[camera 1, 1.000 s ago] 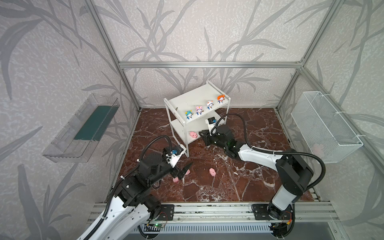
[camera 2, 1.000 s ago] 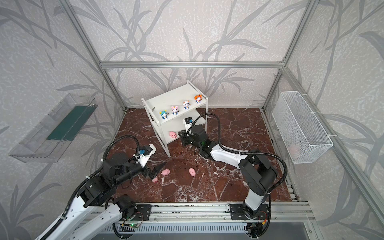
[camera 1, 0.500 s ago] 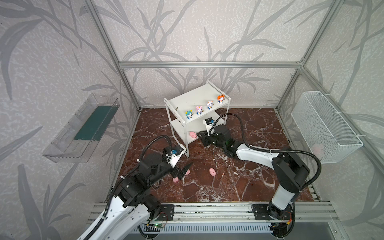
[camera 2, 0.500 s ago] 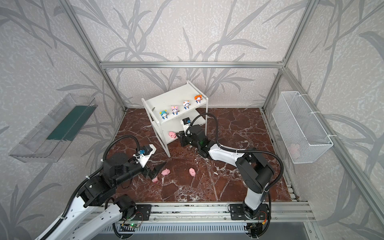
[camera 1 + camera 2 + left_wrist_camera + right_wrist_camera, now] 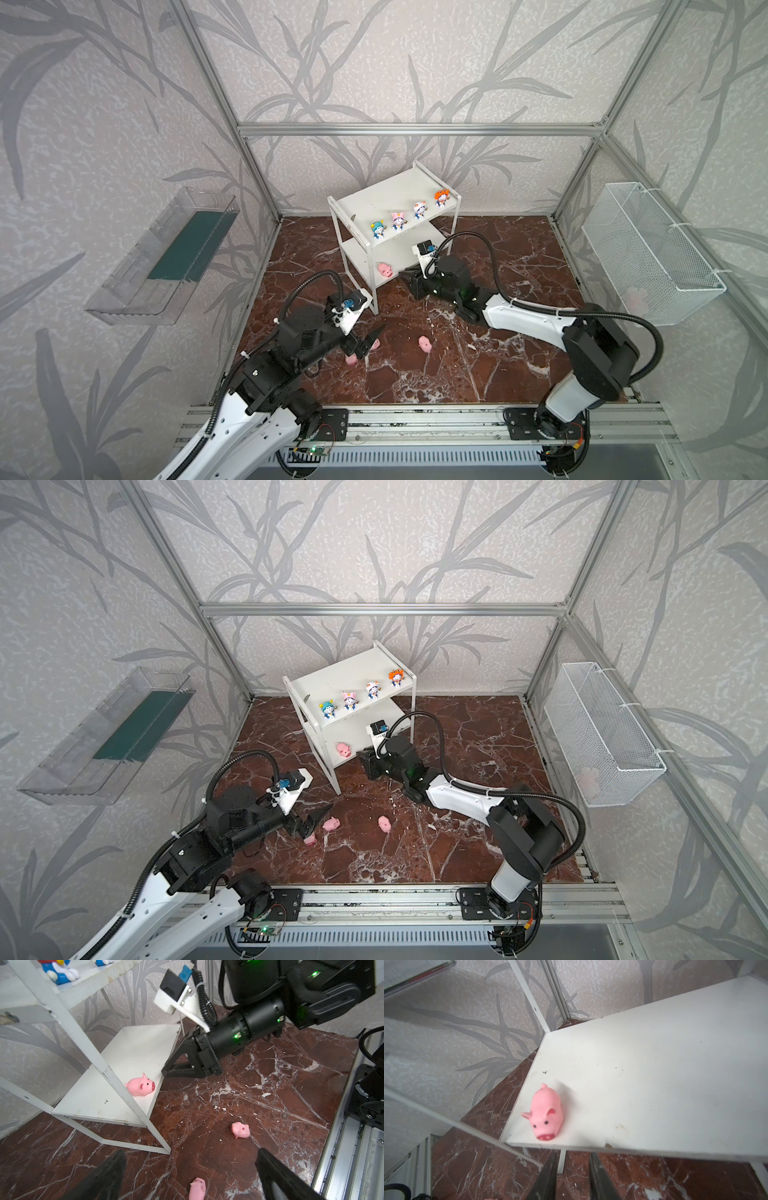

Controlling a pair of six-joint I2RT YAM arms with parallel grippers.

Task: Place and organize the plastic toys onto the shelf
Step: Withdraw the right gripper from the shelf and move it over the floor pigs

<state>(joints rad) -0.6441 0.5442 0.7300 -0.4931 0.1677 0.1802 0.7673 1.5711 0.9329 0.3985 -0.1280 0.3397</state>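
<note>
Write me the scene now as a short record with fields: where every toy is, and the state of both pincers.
shelf: white, two tiers, at the back of the table
top tier: four figurines, standing in a row
lower tier: one pig, near the front edge
on table: three pigs
left pincer: open, empty, over the table pigs
right pincer: slightly open, empty, just outside the lower tier, facing the pig

Right fingers [image 5: 548,1178] slightly wider now, clear of pig [image 5: 547,1114].
</note>
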